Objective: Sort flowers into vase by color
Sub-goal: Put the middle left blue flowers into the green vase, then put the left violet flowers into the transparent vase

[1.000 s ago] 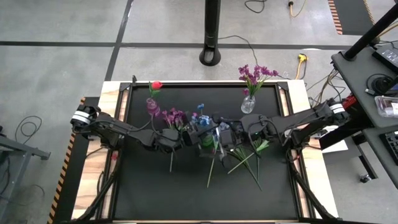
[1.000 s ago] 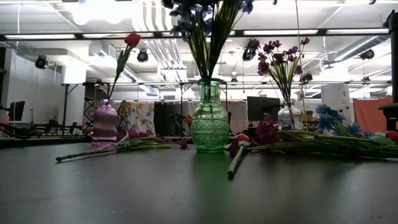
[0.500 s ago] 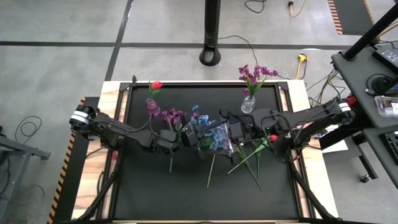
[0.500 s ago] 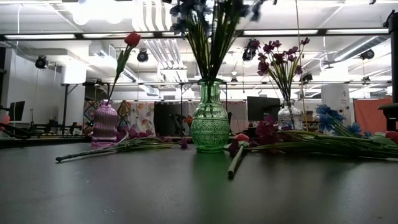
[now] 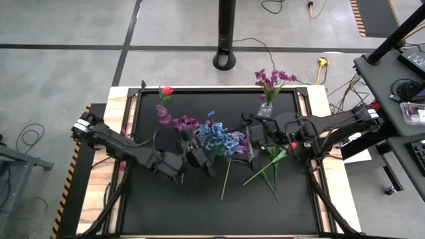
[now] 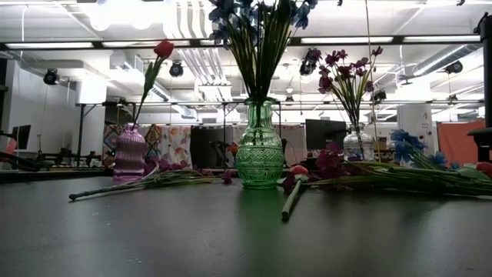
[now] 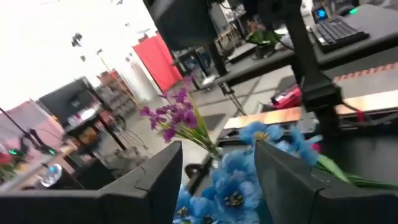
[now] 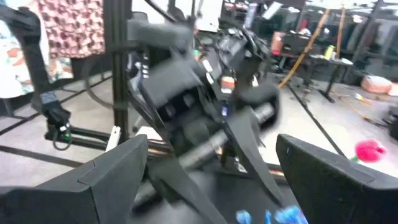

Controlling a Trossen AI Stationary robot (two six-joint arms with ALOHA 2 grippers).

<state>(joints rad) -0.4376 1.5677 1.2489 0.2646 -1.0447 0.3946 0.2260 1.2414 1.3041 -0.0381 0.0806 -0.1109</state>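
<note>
The blue flowers (image 5: 221, 141) stand in the green vase (image 6: 259, 156) at table centre. The left gripper (image 7: 214, 171), fingers parted and empty, sits close beside the blooms; the right gripper (image 8: 211, 180) is spread wide, also empty. Either arm risks snagging the stems and tipping the vase when it withdraws.

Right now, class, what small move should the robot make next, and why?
Probably lift the left gripper up and away from the blue flowers. They stand in the green vase, and its fingers are apart and hold nothing. Loose stems lie unsorted on the table, so clearing the vase seems to come first.
</note>
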